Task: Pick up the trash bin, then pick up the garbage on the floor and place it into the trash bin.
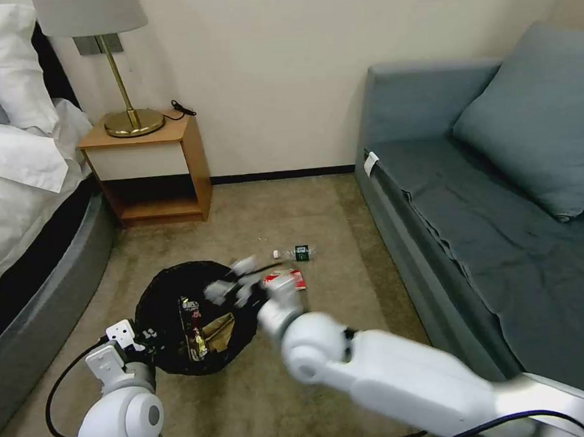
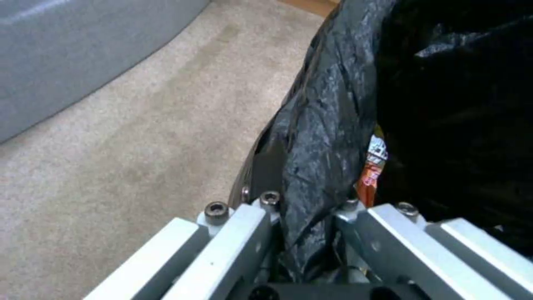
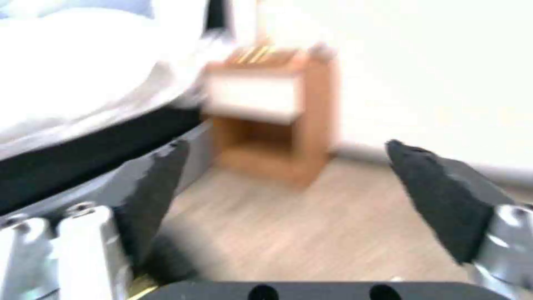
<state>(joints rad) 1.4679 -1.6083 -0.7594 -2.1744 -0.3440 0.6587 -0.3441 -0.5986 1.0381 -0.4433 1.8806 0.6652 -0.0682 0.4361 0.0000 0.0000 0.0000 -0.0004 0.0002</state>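
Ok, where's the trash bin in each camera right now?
Head view: trash bin sits lower left of centre, with the left gripper clamped on its near rim.
Left wrist view: the bin's black liner takes the right side, pinched in the left gripper.
Right wrist view: faces the nightstand and the bed instead.
Shared landmark: the grey bed base.

Left hand [image 1: 143, 335] clamped low, right hand [image 1: 233, 283] spread wide
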